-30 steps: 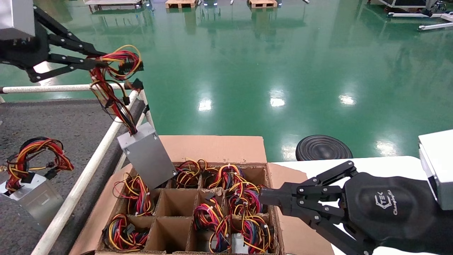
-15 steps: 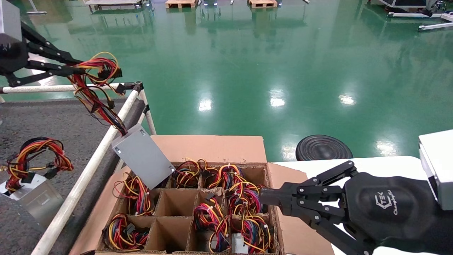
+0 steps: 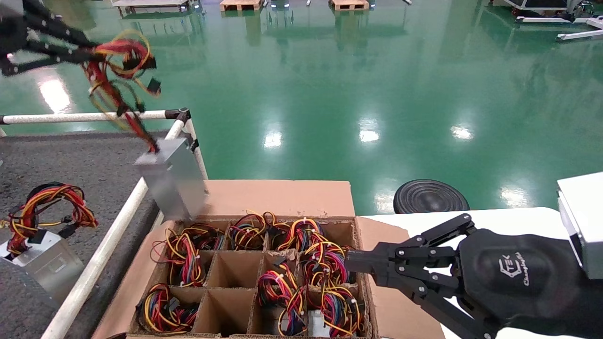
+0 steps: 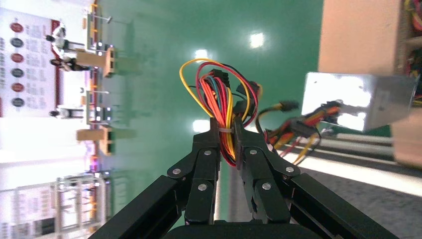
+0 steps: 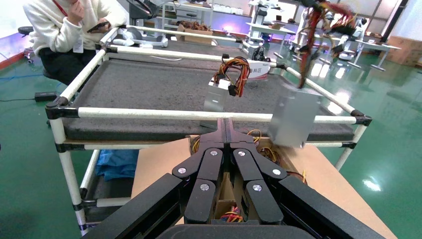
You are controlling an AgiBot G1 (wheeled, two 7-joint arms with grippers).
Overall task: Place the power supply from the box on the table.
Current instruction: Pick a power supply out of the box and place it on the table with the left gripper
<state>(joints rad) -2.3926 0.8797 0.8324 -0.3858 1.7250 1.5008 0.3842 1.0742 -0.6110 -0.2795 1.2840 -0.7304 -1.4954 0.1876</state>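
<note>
Your head camera is looking down over the box point(image 3: 245, 278); both wrist cameras are sitting close behind their pincers, all three sharing the hanging power supply point(image 3: 170, 181).

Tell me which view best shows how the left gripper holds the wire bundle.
Left wrist view: the left gripper has its fingers shut on the wire bundle near its zip tie. Head view shows it blurred at the frame's corner. Right wrist view shows wires at the top edge and the power supply hanging below them.
</note>
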